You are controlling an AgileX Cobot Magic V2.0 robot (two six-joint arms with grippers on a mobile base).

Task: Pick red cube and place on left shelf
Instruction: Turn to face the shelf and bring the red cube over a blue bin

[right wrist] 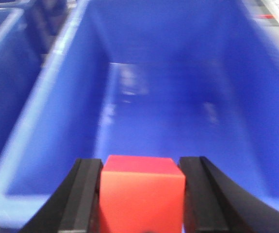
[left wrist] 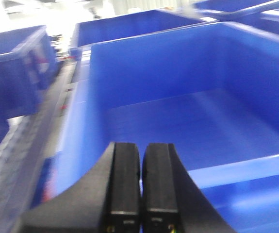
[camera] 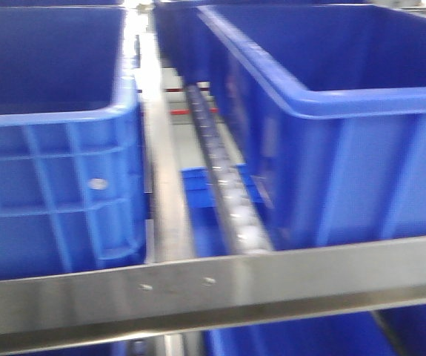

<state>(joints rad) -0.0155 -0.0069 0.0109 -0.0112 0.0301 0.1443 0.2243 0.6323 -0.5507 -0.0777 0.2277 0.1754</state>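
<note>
Frontally, blue crates (camera: 50,170) stand behind a steel rail (camera: 213,285); at the left wrist, the left gripper (left wrist: 140,184) is clenched on nothing over a blue tub (left wrist: 129,73); at the right wrist, the right gripper (right wrist: 141,204) grasps the red cube (right wrist: 141,184) above a blue bin (right wrist: 57,111).

Looks like a warehouse or stockroom: rows of large blue plastic bins (camera: 50,185) on metal racking, behind a brushed steel front rail (camera: 213,289), beside a roller track (camera: 231,200).
</note>
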